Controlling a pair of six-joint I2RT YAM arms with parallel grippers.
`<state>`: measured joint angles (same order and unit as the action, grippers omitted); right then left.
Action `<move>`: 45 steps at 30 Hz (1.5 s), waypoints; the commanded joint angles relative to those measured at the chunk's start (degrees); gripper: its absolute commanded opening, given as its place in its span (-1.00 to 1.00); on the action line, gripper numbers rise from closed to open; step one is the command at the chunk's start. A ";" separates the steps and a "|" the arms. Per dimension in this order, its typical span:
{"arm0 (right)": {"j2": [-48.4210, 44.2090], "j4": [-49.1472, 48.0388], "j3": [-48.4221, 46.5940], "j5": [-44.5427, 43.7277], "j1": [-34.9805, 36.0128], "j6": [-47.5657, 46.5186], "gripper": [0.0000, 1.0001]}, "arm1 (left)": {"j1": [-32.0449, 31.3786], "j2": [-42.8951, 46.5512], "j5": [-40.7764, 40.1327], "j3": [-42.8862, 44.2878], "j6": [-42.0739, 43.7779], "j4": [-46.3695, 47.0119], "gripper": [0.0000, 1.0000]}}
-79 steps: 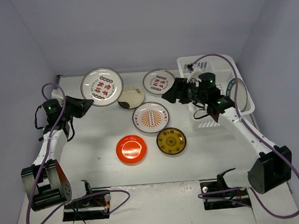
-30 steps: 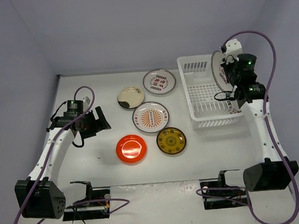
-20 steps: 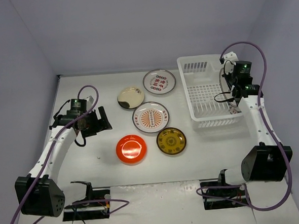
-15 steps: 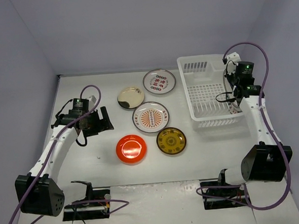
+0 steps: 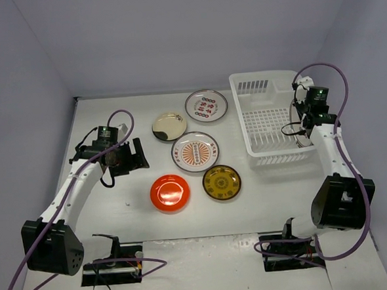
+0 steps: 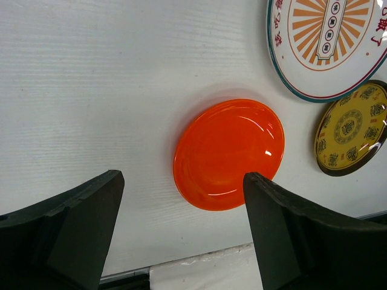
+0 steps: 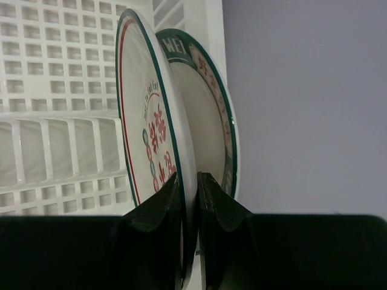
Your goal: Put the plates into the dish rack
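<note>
A: Top external view first: counted five plates lying flat on the surface (image 5: 113, 117)?

B: Yes, five. Farthest back, a white plate with red characters (image 5: 205, 105). Left of it and a little nearer, a cream plate (image 5: 169, 126). In the middle, a white plate with an orange sunburst (image 5: 195, 151). Nearest, a red-orange plate (image 5: 169, 192) just beside a yellow-brown plate (image 5: 221, 182).

A: And the dish rack (image 5: 252, 86)?

B: Set at the far right of the surface, with two more plates standing on edge at its right side.

A: And the right tool (image 7: 188, 179)?

B: Clenched on the rim of a white plate with red marks (image 7: 151, 115), held upright over the rack's perforated floor. Right behind it, a second green-rimmed plate (image 7: 211, 109), also upright, by the rack's wall. Touching or only close, cannot tell.

A: And the left tool (image 6: 182, 176)?

B: Released, spread wide, grasping nothing. Hovering above the surface, left of the sunburst plate and beyond the red-orange plate. From the left wrist, that red-orange plate framed in the open gap.
</note>
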<state>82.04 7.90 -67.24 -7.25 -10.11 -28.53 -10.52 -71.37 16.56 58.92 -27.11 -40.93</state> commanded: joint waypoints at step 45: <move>-27.02 4.49 2.20 21.13 4.92 30.01 0.51 | -11.71 -38.04 2.69 19.74 -14.19 21.24 0.21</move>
<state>56.03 14.74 -66.65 9.69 -6.13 -1.96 -21.78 -108.95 20.78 75.57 -39.94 -22.90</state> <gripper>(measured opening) 0.751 0.633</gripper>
